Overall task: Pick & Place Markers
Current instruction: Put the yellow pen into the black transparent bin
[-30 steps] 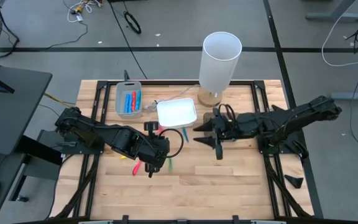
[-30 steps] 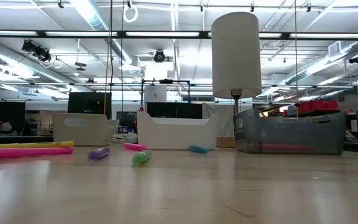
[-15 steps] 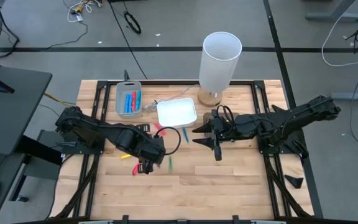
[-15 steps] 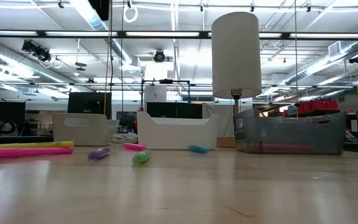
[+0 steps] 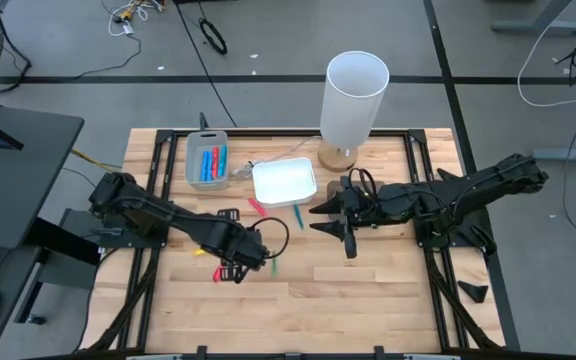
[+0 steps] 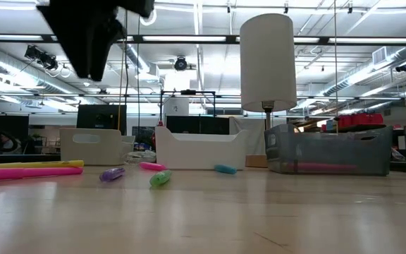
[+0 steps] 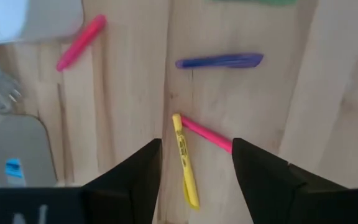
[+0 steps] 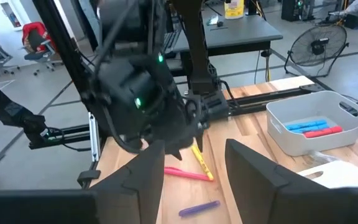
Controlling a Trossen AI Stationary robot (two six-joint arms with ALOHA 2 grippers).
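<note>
Left gripper point(image 7: 194, 171) above desk point(image 5: 368, 285), jaws apart, empty, over yellow marker point(image 7: 184, 160) touching pink marker point(image 7: 205, 134). Purple marker point(image 7: 219, 61) beyond. Right gripper point(image 5: 330, 218) beside white tray point(image 5: 284, 182), jaws apart, empty.

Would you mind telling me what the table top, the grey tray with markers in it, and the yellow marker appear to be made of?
Table top: probably wood, pale planks with visible seams and grain, matt finish.
Grey tray: likely moulded plastic, with smooth thin walls and rounded corners.
Yellow marker: apparently plastic, a smooth evenly coloured barrel with dark print.
</note>
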